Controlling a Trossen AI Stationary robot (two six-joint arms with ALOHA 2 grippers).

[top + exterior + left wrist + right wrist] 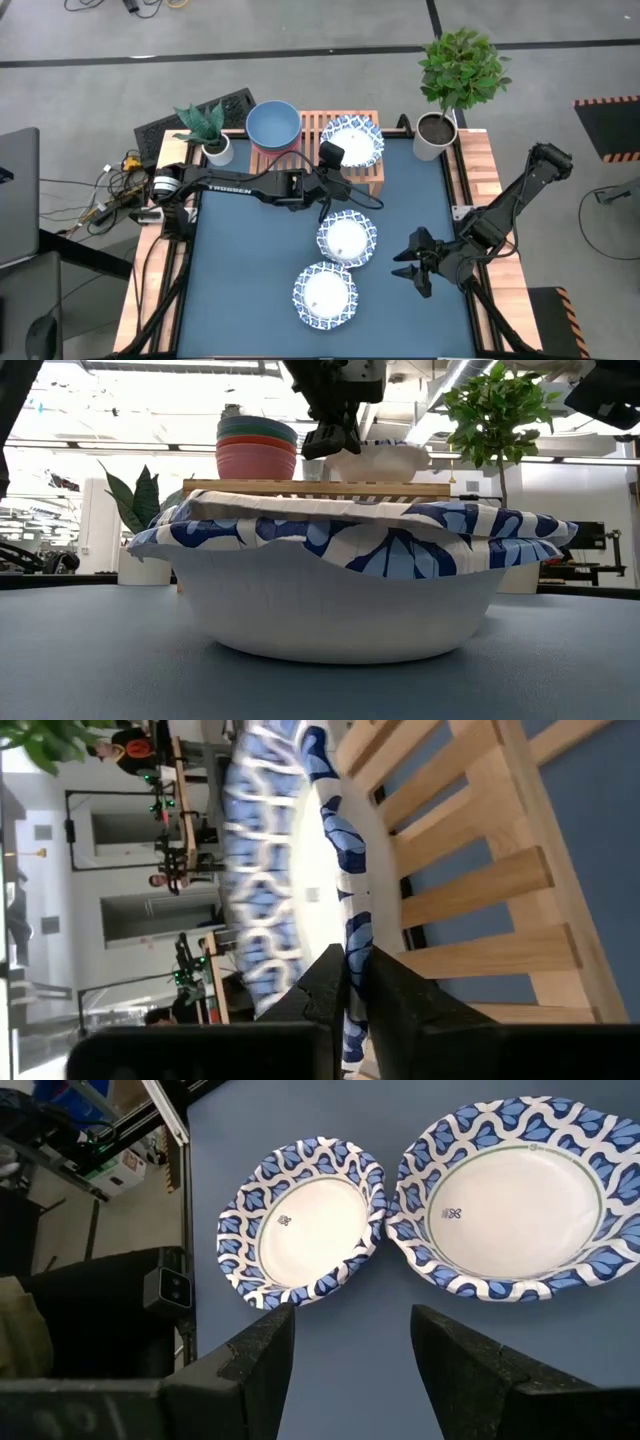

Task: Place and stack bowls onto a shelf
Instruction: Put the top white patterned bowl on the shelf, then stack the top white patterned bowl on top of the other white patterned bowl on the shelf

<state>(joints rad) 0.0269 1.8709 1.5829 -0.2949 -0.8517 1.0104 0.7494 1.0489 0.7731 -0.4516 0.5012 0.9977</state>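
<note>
Nearest the low camera, a white bowl with a blue patterned rim (pixel 325 295) sits on the blue counter (pixel 240 280), and a second like it (pixel 347 240) lies just beyond; the right end effector (pixel 415 262) hovers beside them with its fingers spread wide and holding nothing. These bowls look like thin pressed paper: very light, with a wavy, slightly crumpled lip, so they will likely flex or dent under a hard squeeze and slide easily on the smooth counter. The rim is the sensible place to take hold, one finger inside and one outside, with gentle pressure. A small printed mark shows on the inner wall of each bowl in the right wrist view, too small to read. Farther back, on the light-wood shelf (pixel 372 180), the left end effector (pixel 330 158) is pinching the rim of a third patterned bowl (pixel 352 140) that rests on the slats, fingers nearly together on the thin edge. Beside it on the shelf stands a stack of (pixel 273 125) nested bowls, blue on top and pink at the bottom. The left arm carries the word TROSSEN (pixel 222 185).
</note>
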